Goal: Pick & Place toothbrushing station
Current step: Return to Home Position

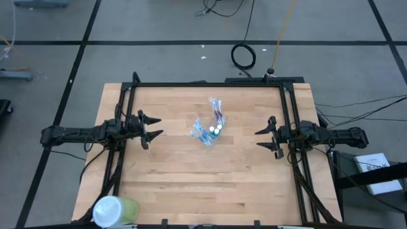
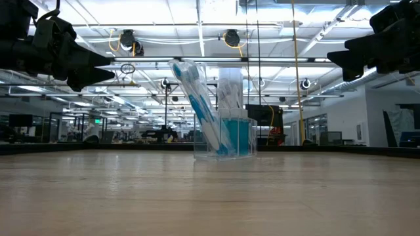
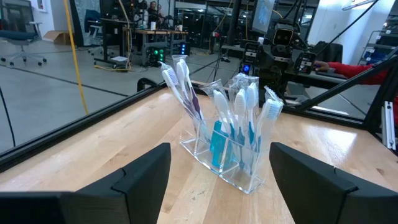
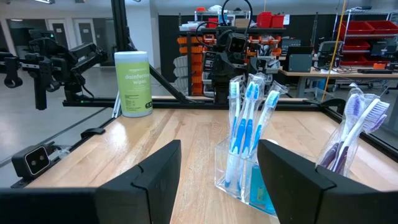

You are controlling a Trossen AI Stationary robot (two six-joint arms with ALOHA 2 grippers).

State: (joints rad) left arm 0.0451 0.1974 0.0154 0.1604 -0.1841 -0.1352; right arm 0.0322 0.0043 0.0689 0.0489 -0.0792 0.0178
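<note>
Standing central on the tabletop, the clear plastic organizer of blue toothbrushes looks light, rigid, slick and top-heavy, best gripped low across its narrow walls; left gripper and right gripper flank it, well apart, jaws spread, empty.

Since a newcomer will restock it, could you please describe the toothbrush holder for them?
On the table, look between the left gripper and right gripper. The clear organizer there holds blue-and-white toothbrushes; the green wipes canister, at a corner, is opaque.
</note>
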